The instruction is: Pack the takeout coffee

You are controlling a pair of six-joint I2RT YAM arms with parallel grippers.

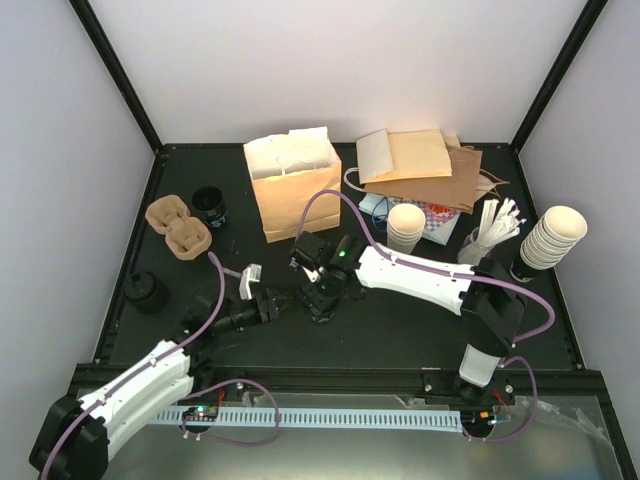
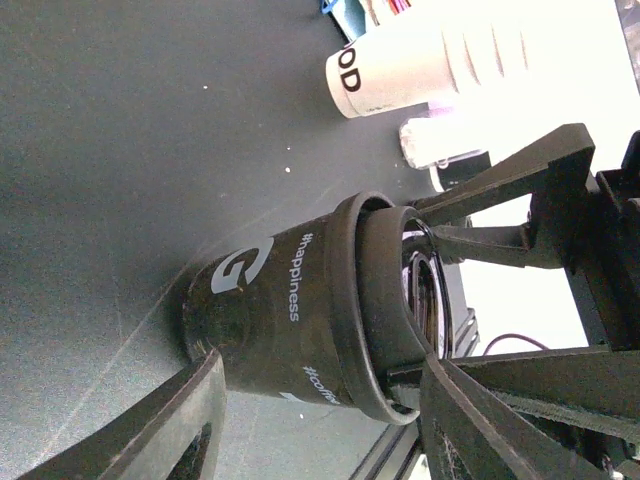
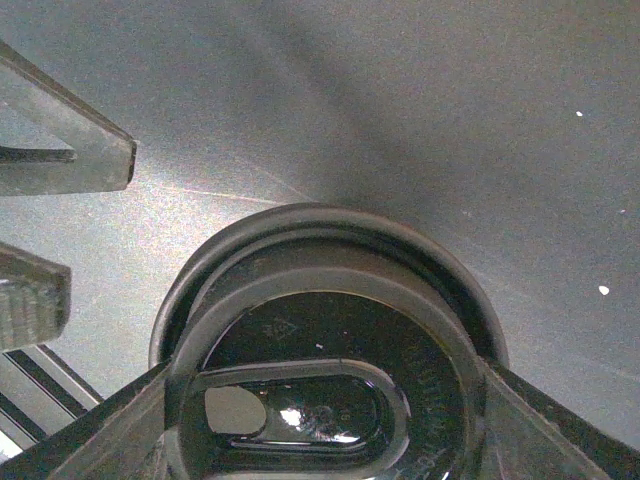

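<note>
Black lidded coffee cup point(image 2: 285, 320), lid gripped between right jaws

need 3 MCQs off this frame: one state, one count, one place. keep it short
1. The standing brown paper bag is:
A) folded flat
B) upright, top open
C) tipped on its side

2. Stacks of lidless cream cups on the table:
A) one
B) two
C) four

3. The black lidded cup sits:
A) inside the bag
B) on top of a cup stack
C) on the table, between the fingers of the right gripper

Answers:
1 B: the top view shows its mouth open, with white paper inside.
2 B: one stack is near the middle and another is at the right edge.
3 C: the right wrist view shows a finger at each side of its lid.
</note>
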